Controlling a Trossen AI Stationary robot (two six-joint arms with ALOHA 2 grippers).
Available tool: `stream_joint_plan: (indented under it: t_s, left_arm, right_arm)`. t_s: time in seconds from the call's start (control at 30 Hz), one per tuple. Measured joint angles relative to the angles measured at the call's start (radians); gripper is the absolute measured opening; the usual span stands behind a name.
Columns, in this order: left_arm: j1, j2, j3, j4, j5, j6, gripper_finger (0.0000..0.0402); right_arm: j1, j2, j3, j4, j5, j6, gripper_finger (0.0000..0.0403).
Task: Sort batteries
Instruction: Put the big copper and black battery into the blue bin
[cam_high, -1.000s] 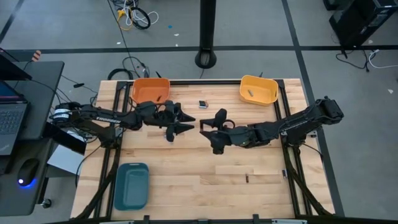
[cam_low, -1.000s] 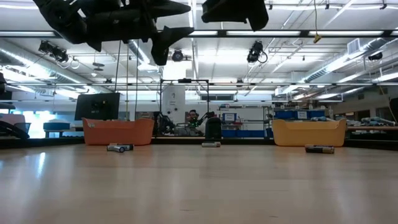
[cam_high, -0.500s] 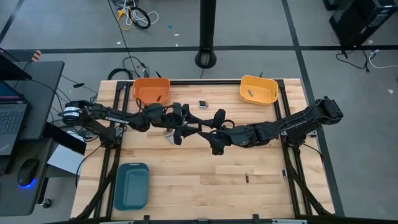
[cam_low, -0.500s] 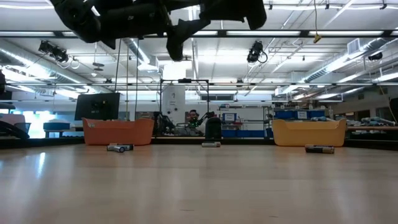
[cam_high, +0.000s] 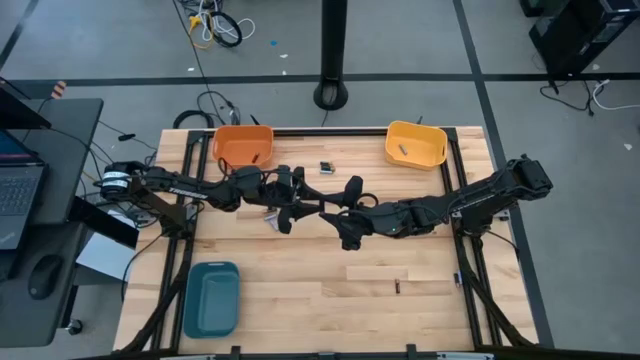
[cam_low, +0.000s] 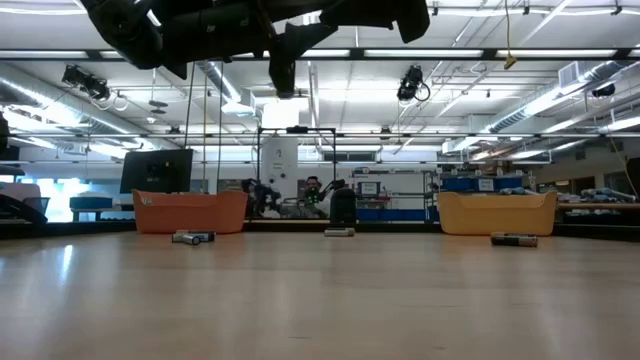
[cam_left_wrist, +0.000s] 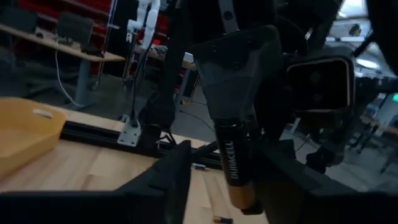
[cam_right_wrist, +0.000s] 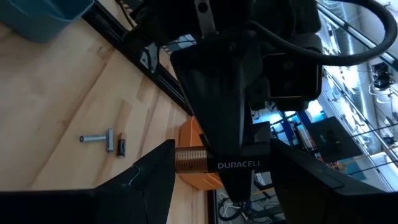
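Observation:
A black and copper Duracell battery (cam_left_wrist: 238, 163) is held in mid-air over the table's middle. My right gripper (cam_high: 336, 211) comes from the table's right and is shut on it. My left gripper (cam_high: 303, 205) comes from the left and is open. Its fingers (cam_left_wrist: 177, 177) stand on either side of the battery's black body, with a gap showing beside one of them. A few small batteries lie side by side near the far edge. A thin battery (cam_high: 396, 287) lies near the front. Another battery (cam_right_wrist: 121, 145) lies flat beside silver batteries (cam_right_wrist: 96, 138). My right gripper holds the battery lengthwise between its two fingers. One fingertip (cam_right_wrist: 166, 157) meets the copper end (cam_right_wrist: 186, 160) and the other is at the black end (cam_right_wrist: 264, 164). The fingers come in level from the table's right. The battery is lifted clear of the table.
An orange tray (cam_high: 243, 146) and a yellow tray (cam_high: 416, 144) stand along the far edge; the yellow one holds a battery. A teal tray (cam_high: 210, 298) sits at the near left corner. The low view shows several batteries lying before the trays (cam_low: 193, 237).
My left gripper has moved toward the table's right, up to my right gripper, and its fingers now stand around the battery held there. It made that move early and has kept still for the last half second.

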Motion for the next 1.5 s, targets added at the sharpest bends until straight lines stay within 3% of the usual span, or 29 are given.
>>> stream_joint_plan:
  t_s: [0.27,0.4,0.63,1.03,1.2,1.37,1.5]
  left_arm:
    - [0.000,0.000,-0.002,0.008,0.027,0.031,0.0055]
    - [0.000,0.000,-0.002,0.016,0.030,0.040,0.0054]
    - [0.000,0.000,-0.002,0.027,0.030,0.093,0.0053]
    - [0.042,-0.065,-0.001,-0.038,0.090,0.096,0.0053]
    - [0.055,-0.188,0.019,-0.287,0.103,0.168,0.0053]
    - [0.030,-0.302,0.128,-0.735,0.018,0.285,0.0053]
    - [-0.025,-0.325,0.258,-1.081,-0.095,0.317,0.0053]
  right_arm:
    - [-0.002,0.000,0.000,-0.002,-0.010,-0.020,0.0232]
    - [-0.006,0.000,0.000,0.000,-0.012,-0.014,0.0239]
    - [-0.011,0.000,0.000,0.018,-0.012,0.078,0.0287]
    - [0.044,-0.018,0.000,0.076,0.237,0.009,0.0328]
    - [0.046,-0.067,0.000,-0.099,0.247,0.156,0.0311]
    - [-0.032,-0.099,0.000,-0.348,-0.015,0.459,0.0262]
    - [-0.088,-0.089,-0.048,-0.333,-0.169,0.549,0.0188]
